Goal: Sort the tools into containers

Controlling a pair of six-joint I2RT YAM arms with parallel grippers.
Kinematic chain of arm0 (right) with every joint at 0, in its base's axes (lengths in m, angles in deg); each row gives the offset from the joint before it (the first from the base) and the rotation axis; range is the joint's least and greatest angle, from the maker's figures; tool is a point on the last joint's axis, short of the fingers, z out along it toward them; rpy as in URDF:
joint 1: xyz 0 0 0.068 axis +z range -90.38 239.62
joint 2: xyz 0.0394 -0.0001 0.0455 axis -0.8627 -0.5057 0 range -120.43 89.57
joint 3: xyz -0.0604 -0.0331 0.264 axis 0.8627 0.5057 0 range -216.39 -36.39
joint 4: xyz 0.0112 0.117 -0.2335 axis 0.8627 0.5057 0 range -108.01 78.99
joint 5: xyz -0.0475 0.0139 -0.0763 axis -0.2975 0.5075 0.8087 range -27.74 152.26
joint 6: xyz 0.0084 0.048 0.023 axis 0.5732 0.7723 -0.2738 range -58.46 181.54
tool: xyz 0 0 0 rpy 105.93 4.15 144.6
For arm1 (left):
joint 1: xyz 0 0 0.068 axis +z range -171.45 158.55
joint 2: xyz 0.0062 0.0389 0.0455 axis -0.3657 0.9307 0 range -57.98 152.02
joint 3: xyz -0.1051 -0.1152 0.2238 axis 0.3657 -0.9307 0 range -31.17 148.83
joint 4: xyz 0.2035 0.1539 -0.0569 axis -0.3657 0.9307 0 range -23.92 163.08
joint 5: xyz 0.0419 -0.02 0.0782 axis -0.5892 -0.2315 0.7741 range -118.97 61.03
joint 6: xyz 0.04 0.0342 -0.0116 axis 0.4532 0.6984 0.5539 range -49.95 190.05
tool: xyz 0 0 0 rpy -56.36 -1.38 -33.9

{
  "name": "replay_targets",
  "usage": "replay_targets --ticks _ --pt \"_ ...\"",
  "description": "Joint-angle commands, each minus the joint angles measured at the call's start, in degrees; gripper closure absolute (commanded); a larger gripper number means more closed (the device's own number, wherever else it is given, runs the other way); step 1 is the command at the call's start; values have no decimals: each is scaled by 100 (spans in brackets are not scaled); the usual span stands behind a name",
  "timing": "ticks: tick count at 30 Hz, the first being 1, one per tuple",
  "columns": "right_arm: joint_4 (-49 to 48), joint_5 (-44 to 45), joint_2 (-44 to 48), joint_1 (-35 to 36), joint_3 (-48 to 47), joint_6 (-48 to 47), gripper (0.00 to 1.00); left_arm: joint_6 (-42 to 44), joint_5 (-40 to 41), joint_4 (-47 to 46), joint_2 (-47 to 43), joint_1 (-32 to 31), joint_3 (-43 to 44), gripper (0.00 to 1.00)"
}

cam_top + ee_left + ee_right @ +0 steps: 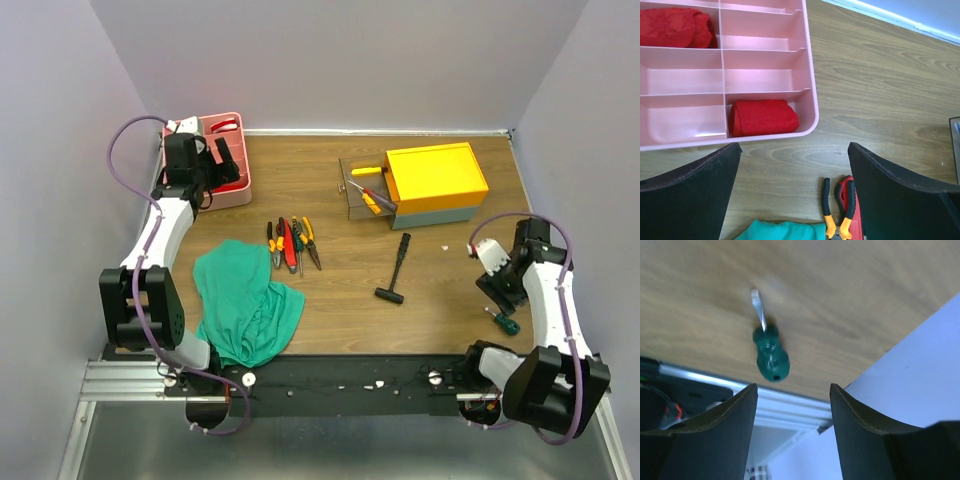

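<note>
Black fingers (720,430) of the right gripper (792,440) frame the near view, spread wide with nothing between them; just ahead of them the green-handled screwdriver (770,352) lies flat on the table (840,285), close to its near edge and the right wall, blade pointing away from the edge. The step in hand looks like the pick-up of this screwdriver. The next move calls for a descent with the fingers straddling the stubby handle, then a firm close, since the rounded handle could roll.

The left gripper (795,200) is also spread and empty, hanging just beside the pink tray (810,100), where red rolled cloths already sit in two compartments; the row of pliers (290,243) waits beside the green cloth (245,300); the black hammer (397,268) lies mid-table; the toolbox (435,180) stands at the back with its drawer out and a yellow-handled screwdriver (375,198) inside. Sorting seems partly done, with most tools still loose.
</note>
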Motion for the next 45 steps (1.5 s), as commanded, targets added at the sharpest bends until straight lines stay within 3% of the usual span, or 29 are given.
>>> replay_targets --ticks 1,13,19,20,21,24,27,30,33,38,39,43,45 --pt "474 566 37 -681 463 -1298 33 219 11 103 306 -204 393 1" --pt "-333 346 -1237 -787 930 -518 31 694 152 199 376 -863 657 1" --pt "-966 364 -1598 -787 1149 -674 38 764 213 191 350 -890 648 1" --pt "-984 364 -1589 -787 1158 -701 42 781 231 191 350 -907 665 1" --pt "-967 355 -1572 -787 1141 -736 57 808 240 191 350 -925 674 1" --pt "-415 128 -1116 -787 748 -920 88 887 284 208 350 -969 718 1" --pt "298 -995 16 -761 132 -1613 98 913 301 173 385 -986 710 1" --pt "782 -2472 598 -411 -790 -2265 99 782 319 77 447 -995 666 1" --pt "643 -3493 389 395 -1678 -1619 99 703 126 68 420 -1013 560 1" --pt "-868 -3654 -928 2006 -3099 1298 99 641 248 41 193 -1162 122 1" --pt "-1018 -3644 -1591 2339 -3374 1746 99 641 249 41 148 -1180 51 1" --pt "-1430 -3802 -3026 2728 -4754 3758 99 606 187 68 -124 -1215 -204 1" --pt "-1747 -3671 -3302 2921 -5097 4026 99 597 82 68 -256 -1215 -318 1"
